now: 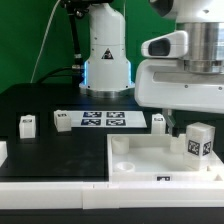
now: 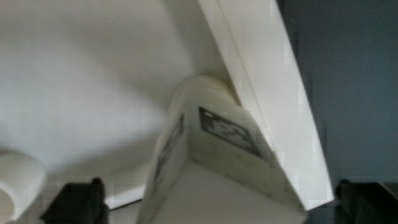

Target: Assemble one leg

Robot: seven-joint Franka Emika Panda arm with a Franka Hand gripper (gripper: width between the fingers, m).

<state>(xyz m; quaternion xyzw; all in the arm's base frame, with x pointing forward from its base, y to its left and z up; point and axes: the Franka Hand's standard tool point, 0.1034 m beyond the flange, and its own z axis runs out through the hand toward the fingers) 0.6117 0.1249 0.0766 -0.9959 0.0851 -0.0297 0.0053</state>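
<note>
A leg, a small white post with a marker tag on its side, stands on the large white panel near its edge at the exterior view's right. My gripper hangs just above and behind it. In the wrist view the leg lies between the two dark fingertips, with a gap on each side. The jaws stand wide apart and touch nothing. The panel's raised edge runs past the leg.
Four more legs stand on the black table: three at the exterior view's left and one by the gripper. The marker board lies between them. The robot base stands behind.
</note>
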